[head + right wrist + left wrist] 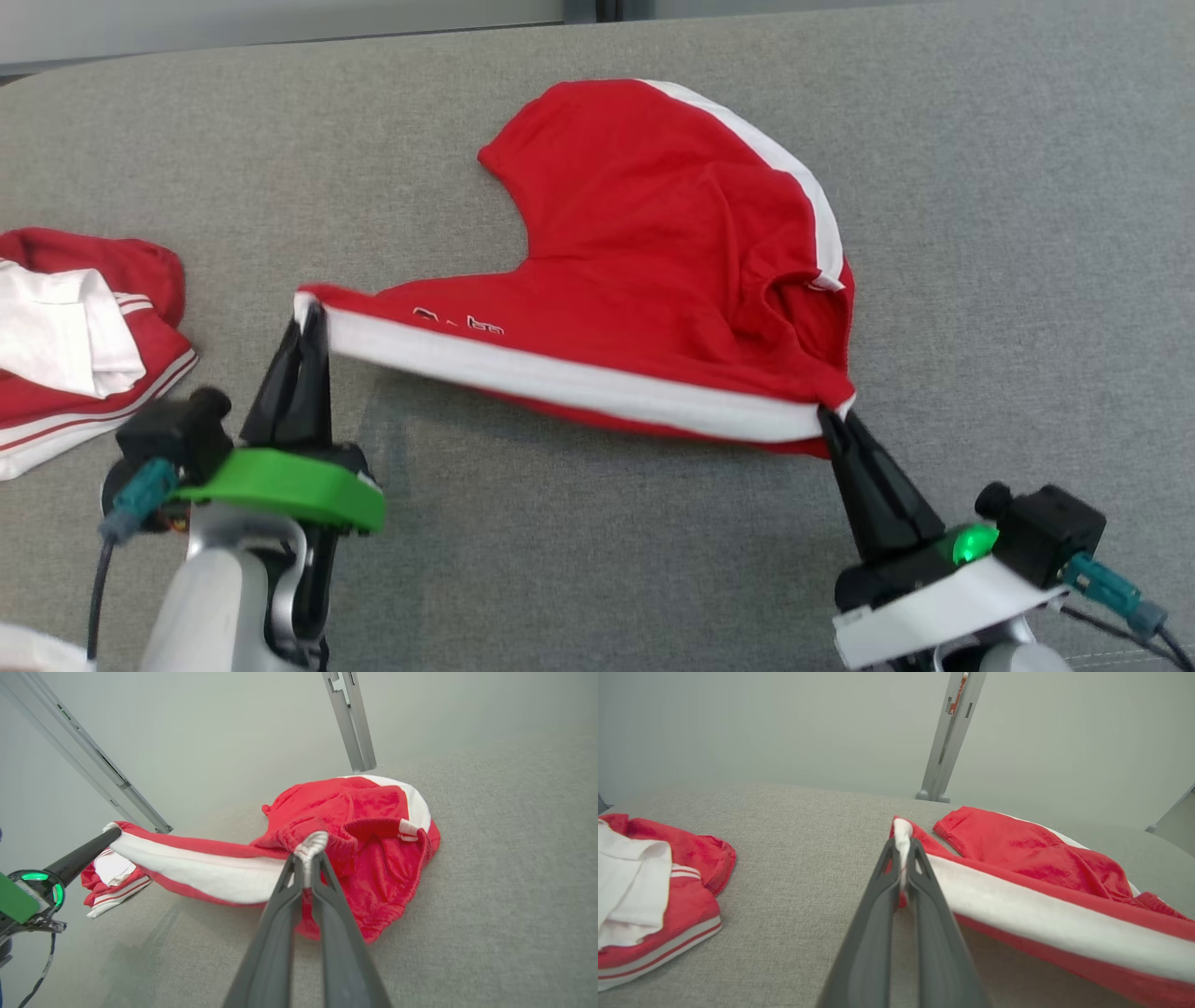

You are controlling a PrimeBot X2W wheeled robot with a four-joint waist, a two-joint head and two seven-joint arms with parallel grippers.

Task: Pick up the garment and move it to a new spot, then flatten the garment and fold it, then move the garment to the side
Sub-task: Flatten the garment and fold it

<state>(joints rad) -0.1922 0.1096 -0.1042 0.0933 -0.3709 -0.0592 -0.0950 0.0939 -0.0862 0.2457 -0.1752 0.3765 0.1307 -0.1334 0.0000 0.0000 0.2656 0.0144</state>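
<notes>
Broad grey fabric surface (579, 551) underneath, and the red white-striped cloth garment (653, 252) sprawls mid-surface, its white-banded near edge lifted taut. A crumpled red-and-white cloth pile (84, 345) lies left. The left gripper (311, 322) and right gripper (833, 422) each pinch one end of that edge.

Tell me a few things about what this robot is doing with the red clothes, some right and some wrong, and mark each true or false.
1. The left gripper and right gripper both pinch the red garment along its white stripe. True.
2. The red garment lies completely flat on the grey surface. False: its striped edge is held up between the grippers, and the rest is bunched.
3. A second garment, red and white, lies to the robot's left. True.
4. The left gripper is open and empty. False: it is shut on the stripe's end.
</notes>
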